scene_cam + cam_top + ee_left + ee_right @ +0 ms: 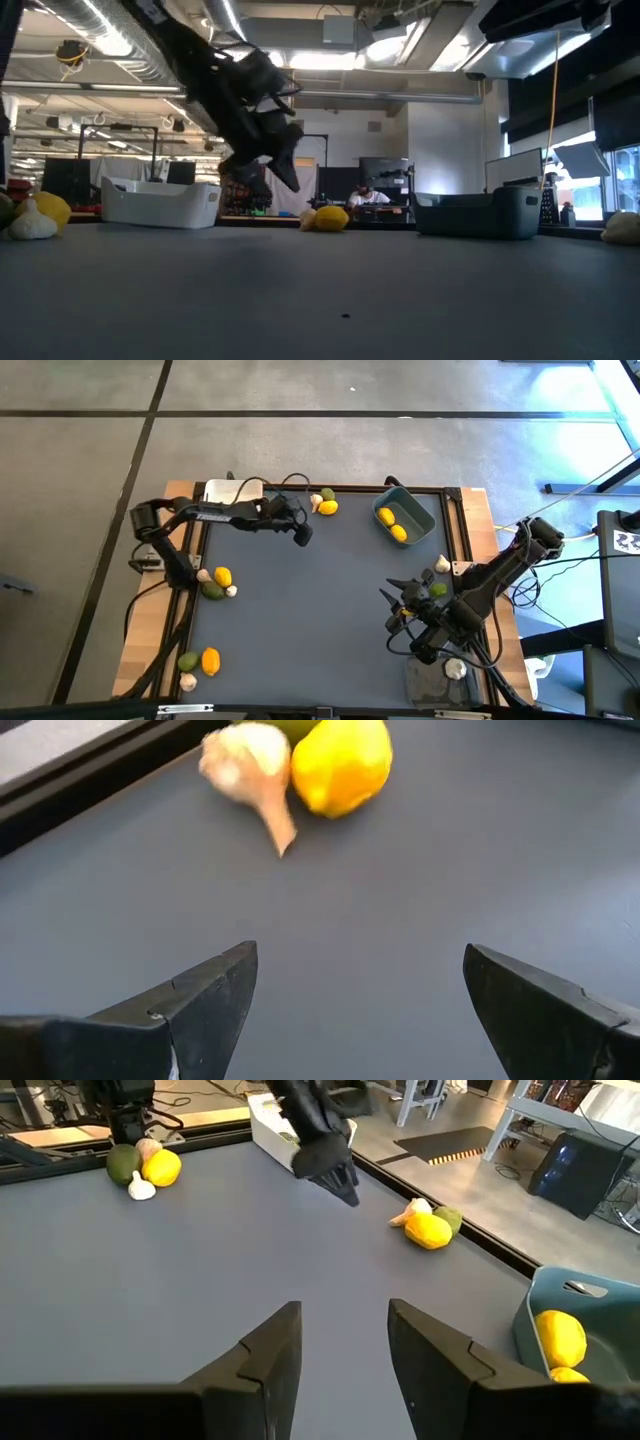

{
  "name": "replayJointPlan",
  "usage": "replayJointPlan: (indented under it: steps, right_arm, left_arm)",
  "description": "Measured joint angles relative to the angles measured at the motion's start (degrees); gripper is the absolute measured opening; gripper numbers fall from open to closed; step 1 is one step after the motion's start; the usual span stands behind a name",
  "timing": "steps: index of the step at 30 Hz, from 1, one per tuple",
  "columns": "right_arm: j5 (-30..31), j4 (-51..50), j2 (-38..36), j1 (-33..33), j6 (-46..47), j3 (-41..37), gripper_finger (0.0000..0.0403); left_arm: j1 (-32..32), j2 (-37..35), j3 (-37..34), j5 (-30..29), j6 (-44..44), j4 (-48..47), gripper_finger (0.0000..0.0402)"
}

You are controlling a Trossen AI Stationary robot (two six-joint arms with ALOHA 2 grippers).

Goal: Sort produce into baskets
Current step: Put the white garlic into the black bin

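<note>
The left gripper [303, 536] is held above the dark grey table mat [320, 620] near the far edge, its two dark fingers [215, 990] spread wide with nothing between them. Just ahead of it, against the far rim, a whitish garlic bulb [250, 765], a yellow lemon-like fruit [342, 765] and a green roundish fruit [327, 494] are clustered, the garlic and lemon touching. Behind the left gripper, at the far left corner, the white rounded-corner tray [225, 492] is seen, partly covered by the arm. The right gripper [392, 600] is positioned over the near right part of the mat, its jaws partly apart and empty in the right wrist view. Beside that arm a garlic bulb [442, 563] and a green fruit [437, 590] lie near the right rim. The blue-grey deep tray [428, 518] stands at the far right corner and two yellow fruits [392, 524] are held in it. Along the left rim a yellow fruit [222, 576], a green fruit [213, 590] and two garlic bulbs [231, 591] are grouped, and nearer the front a second group of a yellow fruit [210, 660], green fruit [187, 660] and garlic [188, 682] is found. The clear see-through tray [435, 680] is possibly at the near right corner with one garlic bulb [455, 669] in it, though its outline is poorly resolved.
</note>
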Motion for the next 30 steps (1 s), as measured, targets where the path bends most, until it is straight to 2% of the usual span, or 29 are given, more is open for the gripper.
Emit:
replayJointPlan:
  steps: [12,25,30]
  right_arm:
    - [0.0,0.0,0.1,0.0,-1.0,0.0,0.0151]
    - [-0.2,0.7,0.2,0.0,-1.0,-1.6,0.0151]
    - [-0.2,0.6,0.2,0.0,-1.0,-1.6,0.0151]
  left_arm:
    - [3.5,12.2,11.6,0.0,7.0,-2.6,0.0347]
    - [7.0,18.6,15.8,1.7,9.2,-2.6,0.0346]
    - [7.6,20.2,16.6,1.8,10.6,-2.0,0.0317]
